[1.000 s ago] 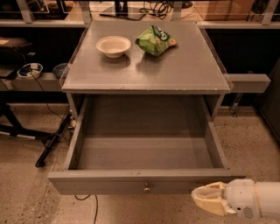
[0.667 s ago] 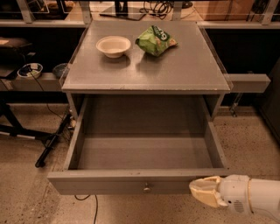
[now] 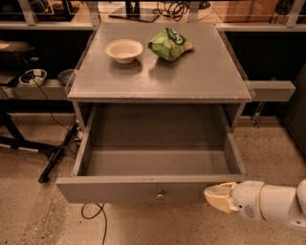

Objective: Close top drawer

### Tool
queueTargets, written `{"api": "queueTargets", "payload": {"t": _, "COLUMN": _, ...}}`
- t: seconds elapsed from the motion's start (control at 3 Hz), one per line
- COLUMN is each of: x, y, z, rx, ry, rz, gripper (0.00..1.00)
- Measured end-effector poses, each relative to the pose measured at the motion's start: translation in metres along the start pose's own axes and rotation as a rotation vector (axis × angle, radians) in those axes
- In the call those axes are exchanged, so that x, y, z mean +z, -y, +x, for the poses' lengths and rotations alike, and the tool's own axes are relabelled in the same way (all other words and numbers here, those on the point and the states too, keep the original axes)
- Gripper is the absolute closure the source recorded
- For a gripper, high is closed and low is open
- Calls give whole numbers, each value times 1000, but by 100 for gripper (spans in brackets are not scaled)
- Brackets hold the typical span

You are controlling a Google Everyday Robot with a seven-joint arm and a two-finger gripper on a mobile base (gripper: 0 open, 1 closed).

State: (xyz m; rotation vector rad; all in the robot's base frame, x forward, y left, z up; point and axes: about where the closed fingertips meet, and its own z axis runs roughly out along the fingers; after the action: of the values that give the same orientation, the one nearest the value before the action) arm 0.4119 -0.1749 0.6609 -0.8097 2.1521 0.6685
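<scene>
The gripper (image 3: 219,197) has crept up and left to the right end of the top drawer (image 3: 110,191) front — it is closed. The drawer has moved in a little, still pulled mostly out — so the push is under way.

This looks like a robotics lab or test space rather than a home. It has a bare speckled stone floor (image 3: 267,148) with a loose black cable (image 3: 103,224) trailing across it. There are black metal stand legs (image 3: 58,154), and tangled black leads (image 3: 174,7) lie on a metal-framed workbench (image 3: 48,25) behind. The robot's cream-tipped gripper (image 3: 217,197) sits low on the right, at the front of the grey wooden top drawer (image 3: 119,189).
</scene>
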Motion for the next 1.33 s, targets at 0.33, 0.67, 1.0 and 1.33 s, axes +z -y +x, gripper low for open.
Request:
{"api": "queueTargets", "payload": {"t": 0.33, "x": 4, "y": 4, "z": -2, "rx": 3, "ry": -10, "rz": 17, "gripper": 100}}
{"api": "queueTargets", "payload": {"t": 0.67, "x": 13, "y": 16, "z": -9, "rx": 2, "ry": -7, "rz": 35, "gripper": 100}}
{"api": "queueTargets", "payload": {"t": 1.0, "x": 19, "y": 26, "z": -14, "rx": -1, "ry": -3, "rz": 49, "gripper": 100}}
{"api": "queueTargets", "payload": {"t": 1.33, "x": 31, "y": 43, "z": -29, "rx": -8, "ry": 5, "rz": 75, "gripper": 100}}
